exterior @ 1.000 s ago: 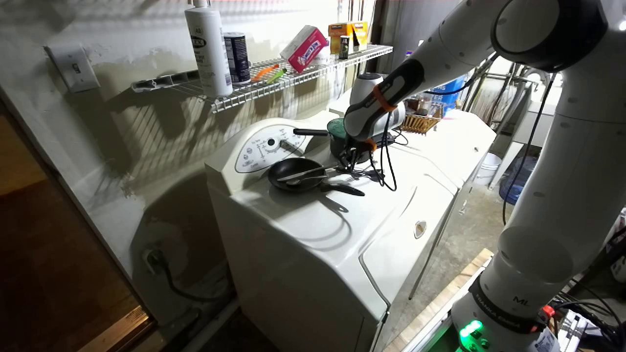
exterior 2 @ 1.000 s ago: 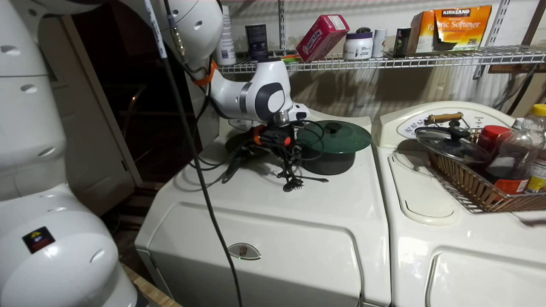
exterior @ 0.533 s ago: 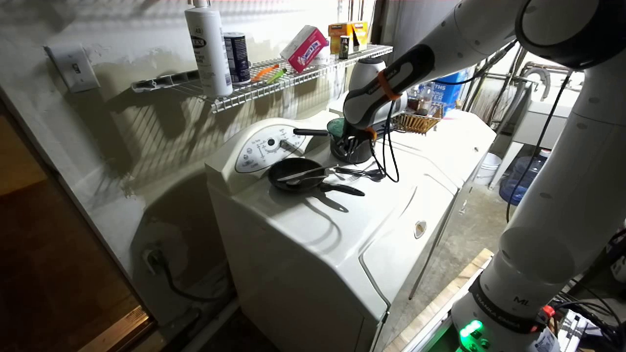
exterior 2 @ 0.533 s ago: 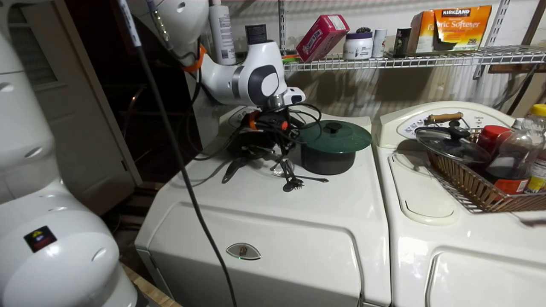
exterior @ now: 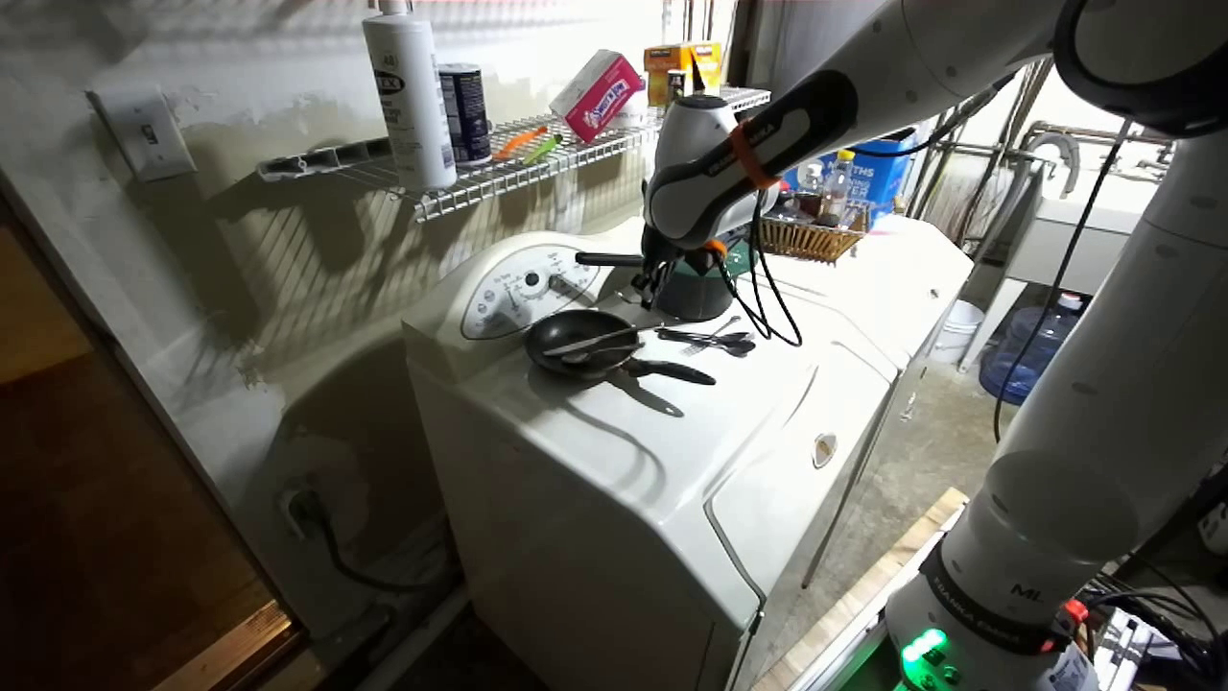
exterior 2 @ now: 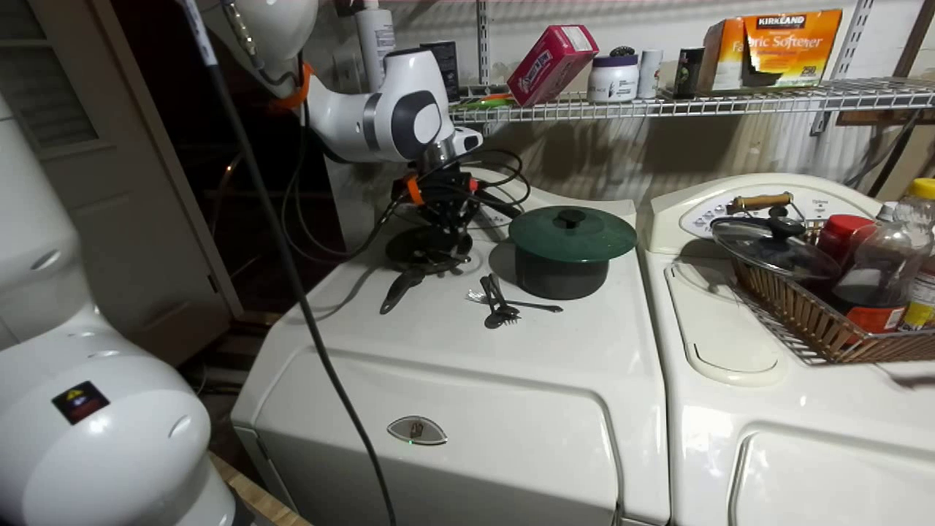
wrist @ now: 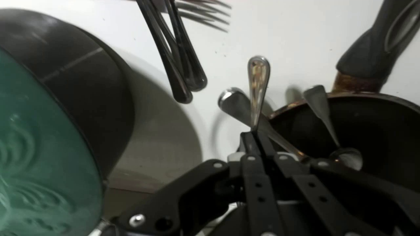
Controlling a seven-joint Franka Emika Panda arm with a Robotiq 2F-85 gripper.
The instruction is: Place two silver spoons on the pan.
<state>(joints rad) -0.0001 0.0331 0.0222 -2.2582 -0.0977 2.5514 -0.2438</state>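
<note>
The small black pan sits on the white dryer top; it shows in the wrist view. A silver spoon lies in it with its handle over the rim. Another silver utensil leans on the same rim; its far end is hidden by the gripper. My gripper is shut on a silver utensil; only its handle shows clearly, so I cannot tell its head. In the exterior views the gripper hangs above the pan's edge, between pan and pot.
A dark pot with green lid stands beside the pan. Several dark utensils, one a fork, lie crossed in front. The pan handle points outward. A wire shelf with bottles and boxes runs above; a basket stands on the neighbouring machine.
My gripper has risen from beside the crossed utensils and shifted toward the pan and back wall, staying shut. The crossed utensils and the pot now show more fully.
</note>
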